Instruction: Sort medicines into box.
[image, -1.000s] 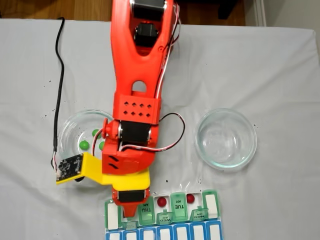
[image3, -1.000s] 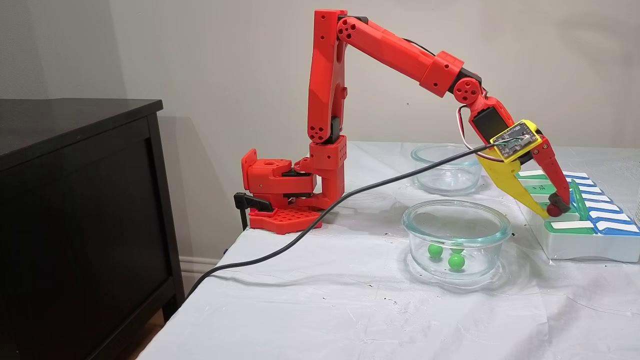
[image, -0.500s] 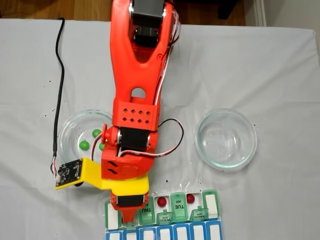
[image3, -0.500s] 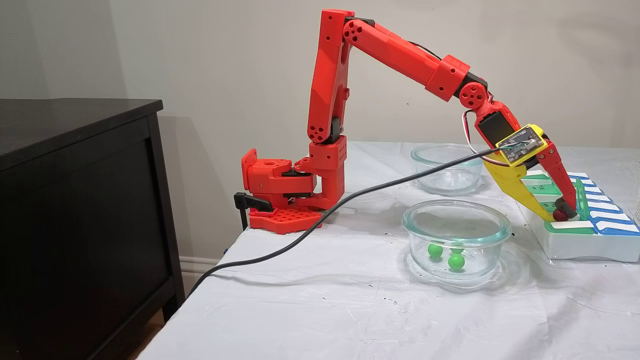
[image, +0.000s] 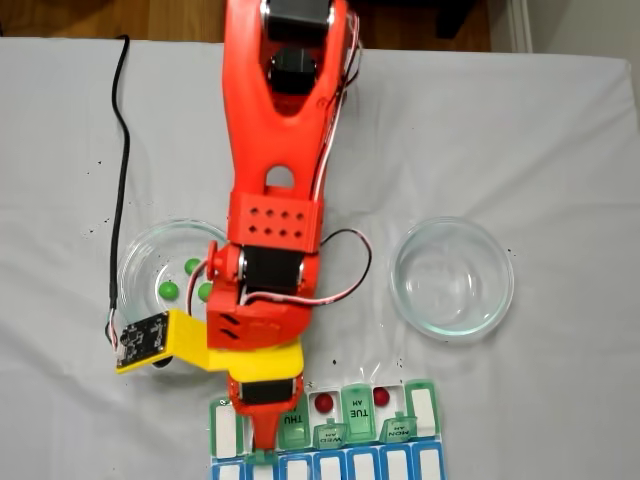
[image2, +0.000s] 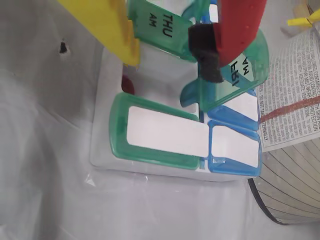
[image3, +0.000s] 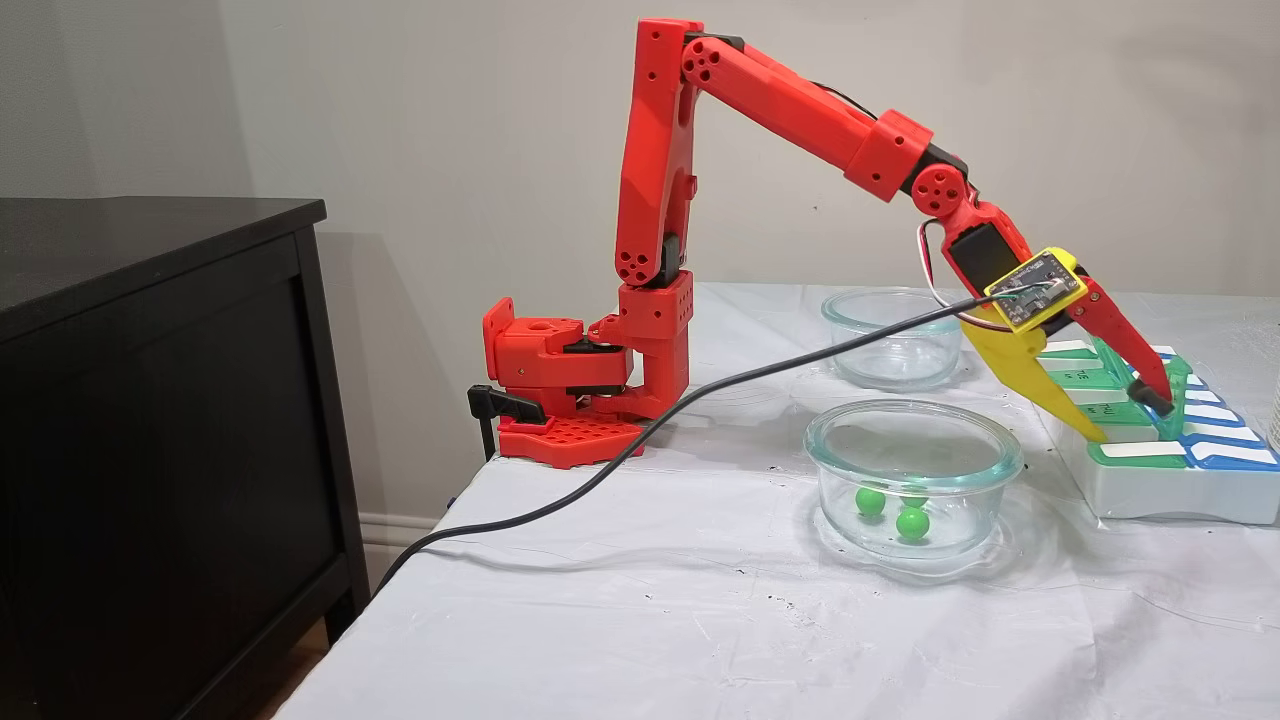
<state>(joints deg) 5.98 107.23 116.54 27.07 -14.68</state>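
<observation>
In the fixed view from above, we are seeing three balls (image: 190, 282) lying in the left dish (image: 135, 265), another dish (image: 452, 278) sitting right, and the box (image: 420, 400) lying below with two balls (image: 352, 399) inside.

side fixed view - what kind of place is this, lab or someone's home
Probably a room in a home, not a lab: a table under a wrinkled white cloth against a plain wall, a dark wooden cabinet beside it, and wood flooring past the table's far edge.

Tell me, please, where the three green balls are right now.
The three green balls lie together in the nearer glass bowl, left of the pill organizer in a fixed view, beside the arm.
</observation>
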